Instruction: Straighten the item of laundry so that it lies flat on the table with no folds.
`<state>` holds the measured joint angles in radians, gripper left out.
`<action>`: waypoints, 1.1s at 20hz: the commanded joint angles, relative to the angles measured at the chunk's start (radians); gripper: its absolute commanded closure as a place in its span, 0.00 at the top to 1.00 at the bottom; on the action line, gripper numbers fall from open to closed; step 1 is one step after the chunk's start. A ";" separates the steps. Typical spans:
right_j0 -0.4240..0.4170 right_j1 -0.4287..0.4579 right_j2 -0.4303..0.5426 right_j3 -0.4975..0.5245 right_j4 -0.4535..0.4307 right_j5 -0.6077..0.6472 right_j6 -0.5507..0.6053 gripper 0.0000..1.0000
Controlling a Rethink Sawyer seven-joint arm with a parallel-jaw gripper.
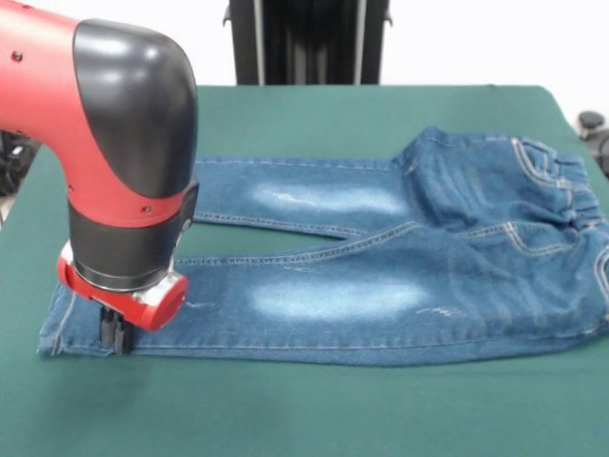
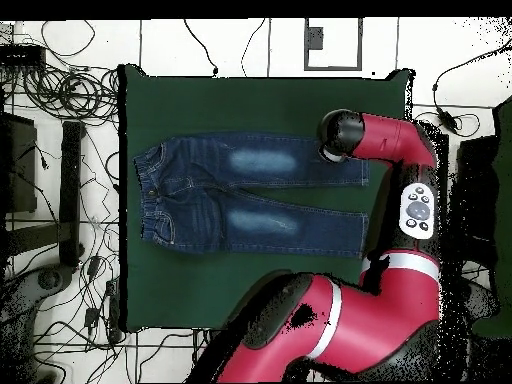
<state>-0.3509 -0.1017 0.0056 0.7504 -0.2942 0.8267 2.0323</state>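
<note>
The small blue denim jeans (image 1: 381, 286) lie spread on the green table (image 1: 285, 409), waistband at the right and both legs pointing left, with faded whitish thigh patches. The seat area near the waistband is slightly rumpled. My gripper (image 1: 116, 335) is down at the hem of the near leg, at the left, and its black fingers are closed together on the denim. The far leg's hem is hidden behind my arm. In the overhead view the jeans (image 2: 250, 190) lie with the waistband at the left, on the table (image 2: 250, 100). There my arm's black head hides the gripper.
The black pedestal (image 1: 309, 38) stands at the table's far side. My red arm (image 2: 330, 330) crosses the table's lower right part in the overhead view. Cables (image 2: 70, 90) lie on the floor to the left of the table.
</note>
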 commanded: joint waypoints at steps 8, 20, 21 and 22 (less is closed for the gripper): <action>-0.069 -0.022 0.151 0.190 0.005 -0.099 -0.175 1.00; -0.072 -0.022 0.158 0.192 0.037 -0.013 -0.109 1.00; -0.071 -0.027 0.158 0.203 0.047 0.008 -0.101 1.00; -0.070 -0.031 0.156 0.209 0.051 0.019 -0.099 1.00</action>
<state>-0.4451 -0.1423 0.0301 0.8136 -0.2882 0.7399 2.0323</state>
